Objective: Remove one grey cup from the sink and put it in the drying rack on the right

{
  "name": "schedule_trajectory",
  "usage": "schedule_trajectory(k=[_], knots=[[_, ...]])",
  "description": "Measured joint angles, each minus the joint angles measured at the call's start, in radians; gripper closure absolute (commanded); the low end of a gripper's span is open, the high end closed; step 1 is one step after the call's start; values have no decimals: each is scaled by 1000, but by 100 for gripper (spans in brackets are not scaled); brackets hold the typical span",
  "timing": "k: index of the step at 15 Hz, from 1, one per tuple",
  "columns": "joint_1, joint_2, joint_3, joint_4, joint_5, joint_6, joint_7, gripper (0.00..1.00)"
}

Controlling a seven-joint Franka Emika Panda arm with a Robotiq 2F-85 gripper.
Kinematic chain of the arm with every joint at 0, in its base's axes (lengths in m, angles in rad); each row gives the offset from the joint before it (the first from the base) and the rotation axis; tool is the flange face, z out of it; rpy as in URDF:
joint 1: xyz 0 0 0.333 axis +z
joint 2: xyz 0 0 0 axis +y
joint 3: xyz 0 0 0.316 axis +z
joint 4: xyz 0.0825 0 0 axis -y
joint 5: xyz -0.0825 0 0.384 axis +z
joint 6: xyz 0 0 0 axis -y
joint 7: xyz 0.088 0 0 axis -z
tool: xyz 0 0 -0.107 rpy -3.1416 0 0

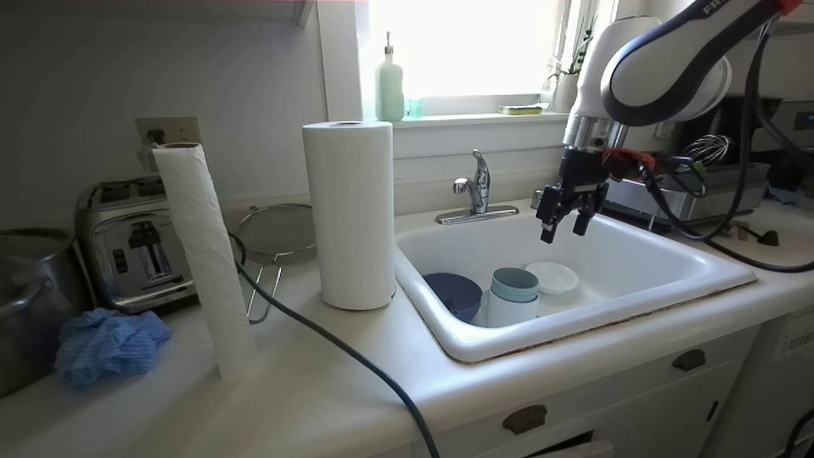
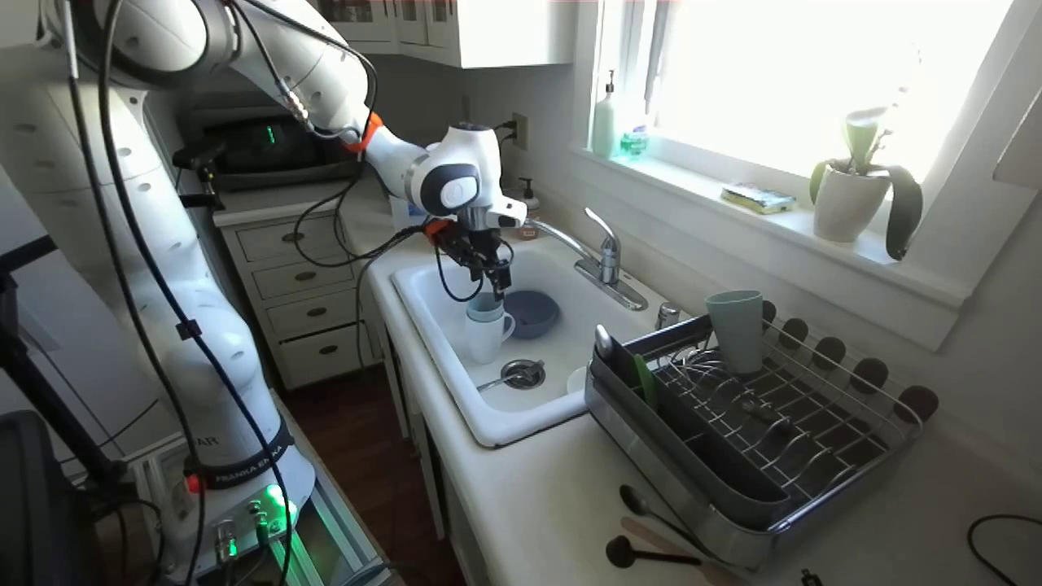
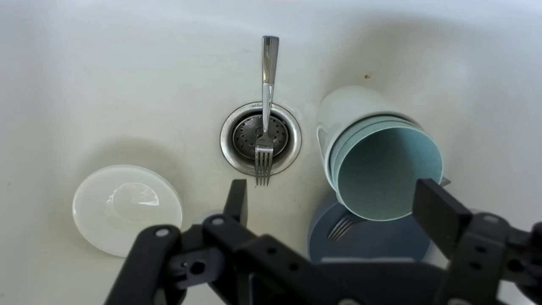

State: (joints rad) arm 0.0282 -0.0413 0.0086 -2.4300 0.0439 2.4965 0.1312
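In the wrist view, two nested grey cups (image 3: 389, 169) sit in one mug (image 3: 351, 100), just past three o'clock from the drain (image 3: 244, 132) of the sink (image 3: 148, 84); one bowl (image 3: 381, 238) is partly hidden; the pincer (image 3: 332, 192) stands wide

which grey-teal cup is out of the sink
The lone cup in the drying rack; the other grey-teal cups are nested in the white mug, down in the sink.

Room overhead, crowded sideways
I have headroom over the top grey cup (image 3: 387, 169); the mug (image 3: 351, 103) hugs its lower part, the bowl (image 3: 372, 241) sits close. The faucet (image 2: 609, 264) flanks the sink (image 2: 509, 423); in the rack (image 2: 667, 465) a tumbler (image 2: 737, 334) blocks one corner, with room farther from the sink.
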Motion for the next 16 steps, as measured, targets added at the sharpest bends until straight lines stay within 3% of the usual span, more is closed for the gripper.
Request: schedule_trajectory(k=[4,5,6,7,8,13,16], knots=[[0,57,0,0,1,78,21,21],[0,70,0,0,2,98,28,32],[0,82,0,0,4,117,35,36],[0,95,0,0,5,136,43,33],[1,107,0,1,6,154,51,43],[8,167,12,2,18,232,81,31],[15,192,22,7,39,262,89,37]])
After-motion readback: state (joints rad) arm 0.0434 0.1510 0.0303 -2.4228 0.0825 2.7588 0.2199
